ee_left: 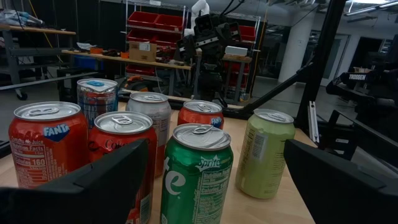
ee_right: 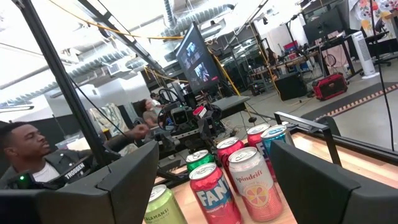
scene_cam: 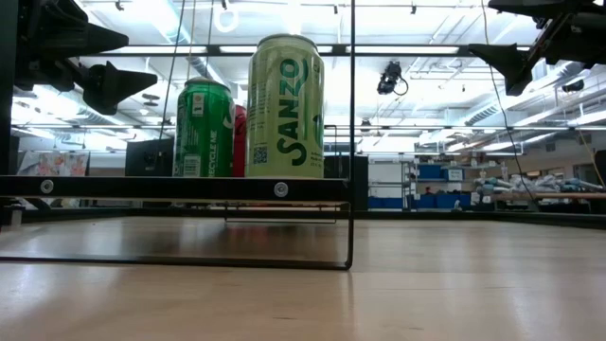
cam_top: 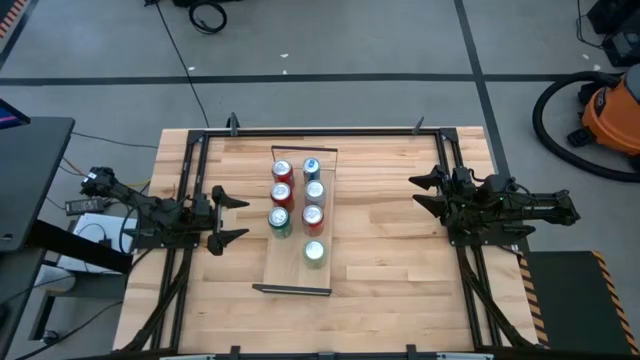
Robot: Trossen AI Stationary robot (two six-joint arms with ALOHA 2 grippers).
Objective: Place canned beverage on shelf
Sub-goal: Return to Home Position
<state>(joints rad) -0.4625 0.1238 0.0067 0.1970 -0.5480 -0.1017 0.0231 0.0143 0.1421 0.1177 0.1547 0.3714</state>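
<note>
— Left tool [cam_top: 245, 218] first: where is it, and is it carrying anything?

— It hangs over the table [cam_top: 400, 260], just off the left side of the shelf [cam_top: 287, 268]. Its fingers are spread wide with nothing between them, pointing toward the cans [cam_top: 281, 193] but not touching any.

— And the shelf itself?

— It lies along the middle of the table. Seven cans stand upright on it in two rows. The left row has three, the nearest being the green can [cam_top: 280, 221]. The right row has four, the nearest being the light green can [cam_top: 314, 252], which stands alone by the plank's near end. No can sits on the bare table.

— Then the far side?

— The right tool [cam_top: 413, 192] is off the shelf's right side, likewise spread and empty, and well apart from the cans.

— So which step is this?

— I judge the placing finished and this the return to rest. From above I cannot say for certain whether either arm is fully home, and the left sits nearer the shelf than the right.

— What does the next move call for?

— No grasp. Each arm should draw straight away from the shelf, fingers clear of the outer rows and the black end rail [cam_top: 292, 291], so nothing gets nudged.
</note>
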